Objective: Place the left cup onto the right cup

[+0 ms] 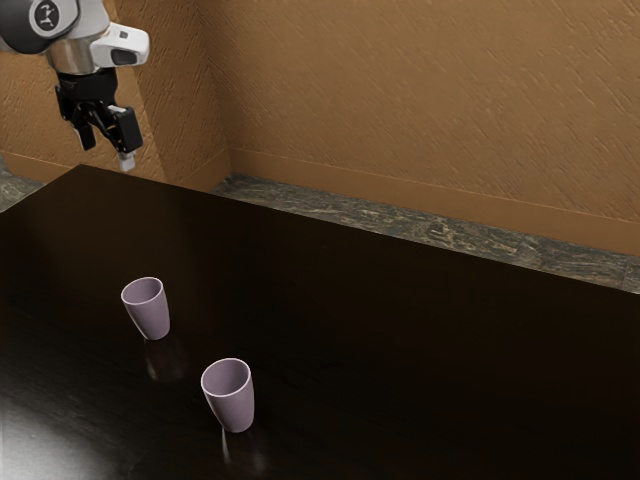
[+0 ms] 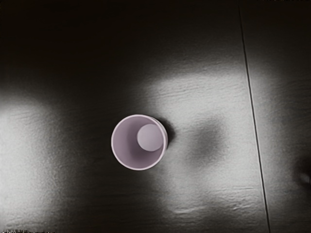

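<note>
Cups first: you have two lilac ones, both upright and open-mouthed on the dark table (image 1: 400,330). Your claw (image 1: 105,150) hangs high over the table's far corner, at the exterior view's upper left. It points down with its fingers spread wide, well apart from both cups.

From the claw in the exterior view, look toward about 5 o'clock and you meet the left cup (image 1: 146,307), standing on the tabletop well below the hand. From that cup, go on toward 4 o'clock and you reach the right cup (image 1: 228,394), nearer the camera. The two stand near each other but apart, not touching, and each throws a faint reflection on the glossy surface.

Under your hand, the wrist view looks almost straight down into one lilac cup (image 2: 139,142). You see its round rim and the paler disc of its floor. You cannot tell from that view which of the two it is. A thin seam (image 2: 252,121) runs across the tabletop beside it.

Beyond the table, a grey stone floor strip (image 1: 450,235) runs along the foot of the brown wall (image 1: 400,90).
</note>
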